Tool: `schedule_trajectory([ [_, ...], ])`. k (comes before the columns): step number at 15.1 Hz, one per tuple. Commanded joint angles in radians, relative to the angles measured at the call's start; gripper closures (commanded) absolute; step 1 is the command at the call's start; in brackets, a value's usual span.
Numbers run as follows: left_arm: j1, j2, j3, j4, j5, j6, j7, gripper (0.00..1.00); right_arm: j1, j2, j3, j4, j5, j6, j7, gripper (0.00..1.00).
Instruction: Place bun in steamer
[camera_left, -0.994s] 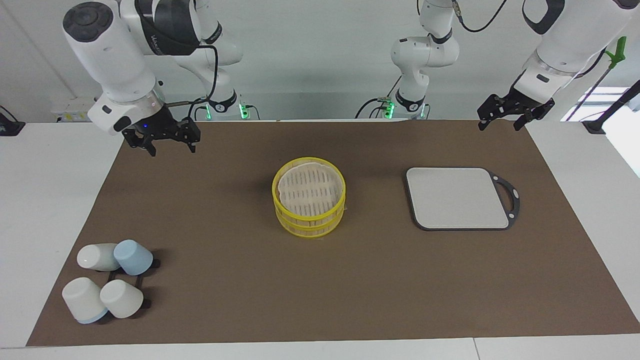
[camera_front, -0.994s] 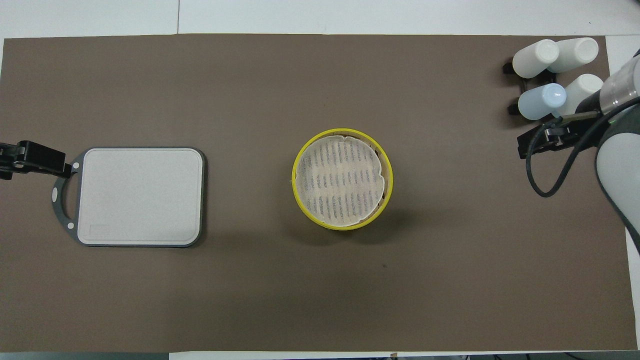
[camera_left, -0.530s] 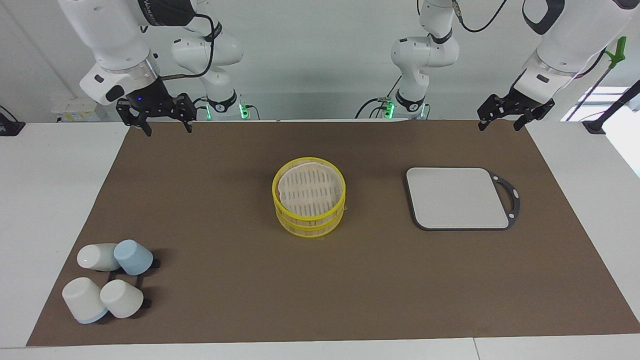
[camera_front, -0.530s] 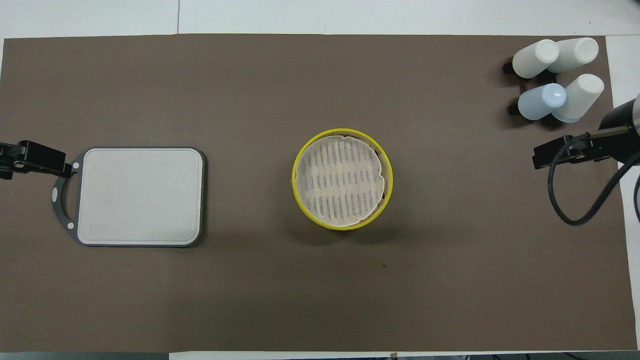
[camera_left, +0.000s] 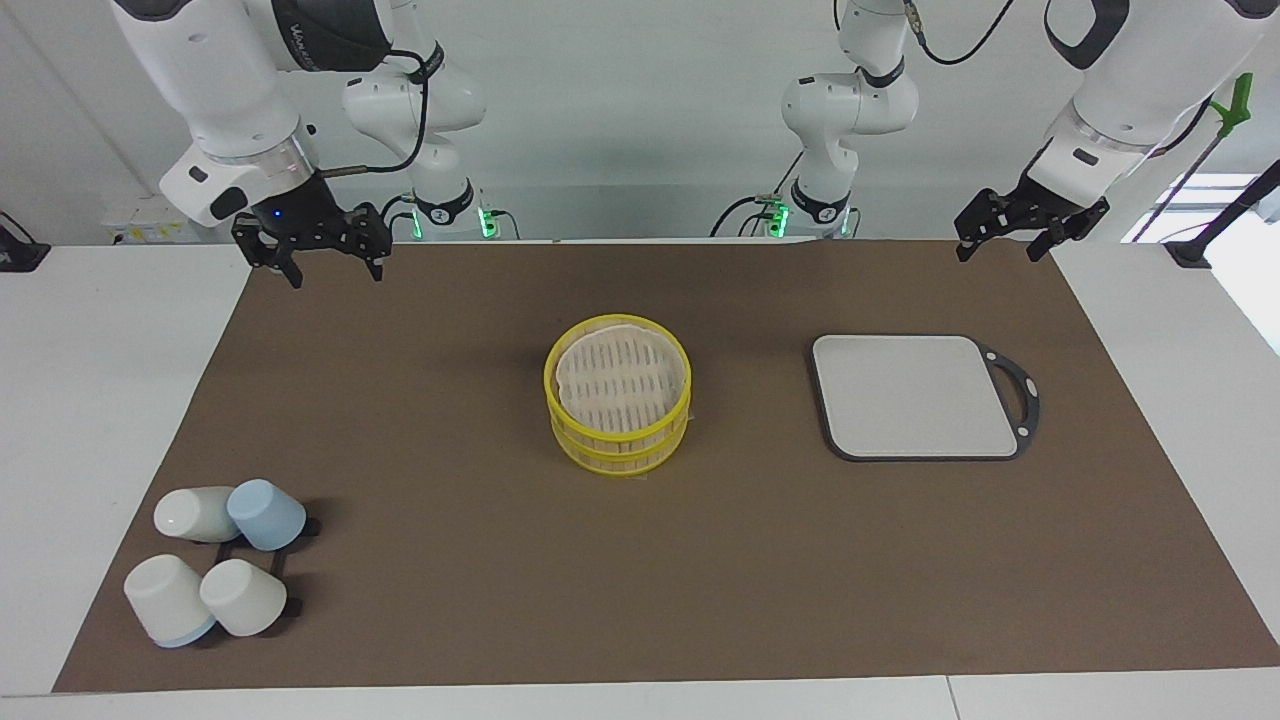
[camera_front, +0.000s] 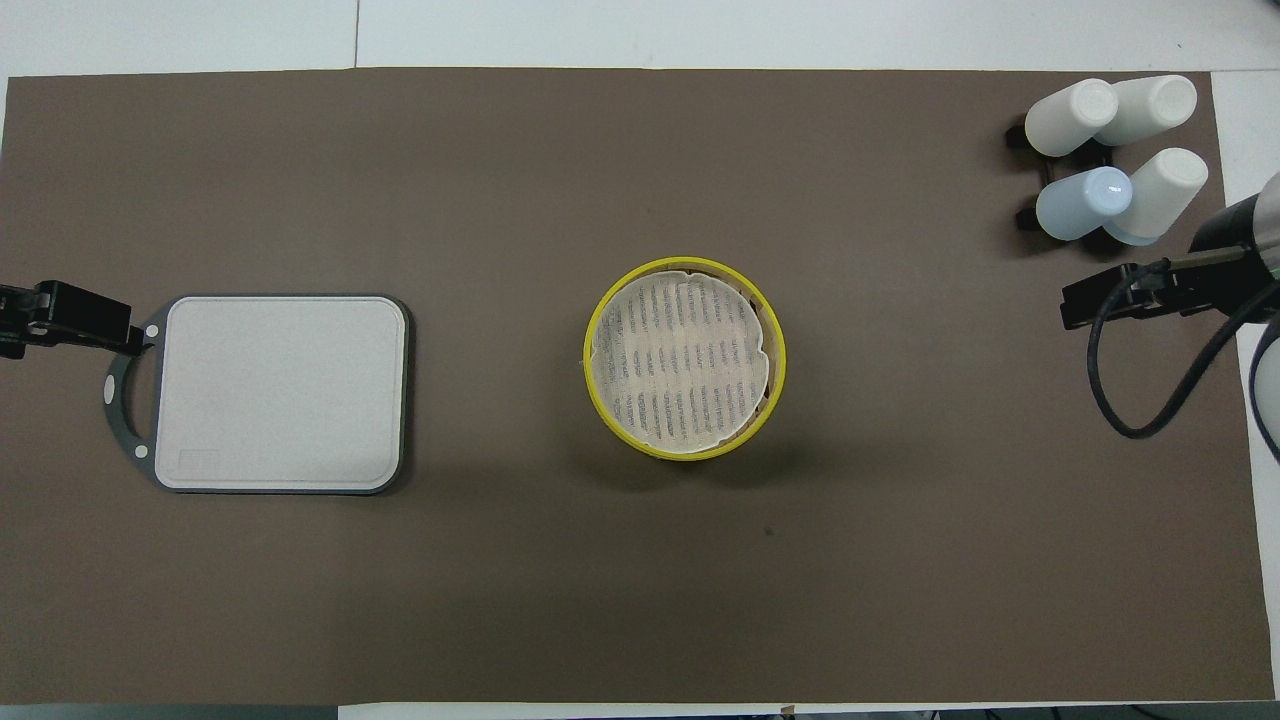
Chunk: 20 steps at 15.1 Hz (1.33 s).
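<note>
Both grippers hanging at the robots' edge of the mat, fingers spread, gripping nothing.
Right gripper (camera_left: 330, 270) and left gripper (camera_left: 997, 252) hovering over opposite mat corners; steamer (camera_left: 618, 407) sitting mid-mat beside grey board (camera_left: 914, 396); cups (camera_left: 215, 560) resting farthest out; bun not showing.

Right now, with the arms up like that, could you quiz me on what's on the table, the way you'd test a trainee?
1. True or false: a bun already lies in the steamer.
2. Which thing lies toward the left arm's end of the table? A) a bowl B) the grey board C) a kettle
3. How many cups are grouped at the right arm's end of the table?

Key: 1. False, only the whitish liner shows inside. 2. B. 3. Four.
</note>
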Motion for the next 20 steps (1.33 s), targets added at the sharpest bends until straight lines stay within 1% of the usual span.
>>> schedule_trajectory([
  [1,-0.001,-0.005,0.007,-0.011,-0.013,0.013,0.015,0.0,-0.073,-0.006,0.017,-0.008,-0.003,0.009,-0.014,0.0],
  [6,-0.001,-0.005,0.009,-0.011,-0.012,0.015,0.015,0.0,-0.084,-0.008,0.025,-0.011,-0.001,0.009,-0.01,0.0],
  [8,-0.001,-0.005,0.009,-0.01,-0.012,0.015,0.015,0.0,-0.124,-0.008,0.056,-0.011,0.002,0.007,-0.011,0.0],
  [20,-0.003,-0.005,0.007,-0.011,-0.012,0.016,0.015,0.0,-0.122,-0.008,0.054,-0.011,0.002,0.006,-0.01,0.0],
])
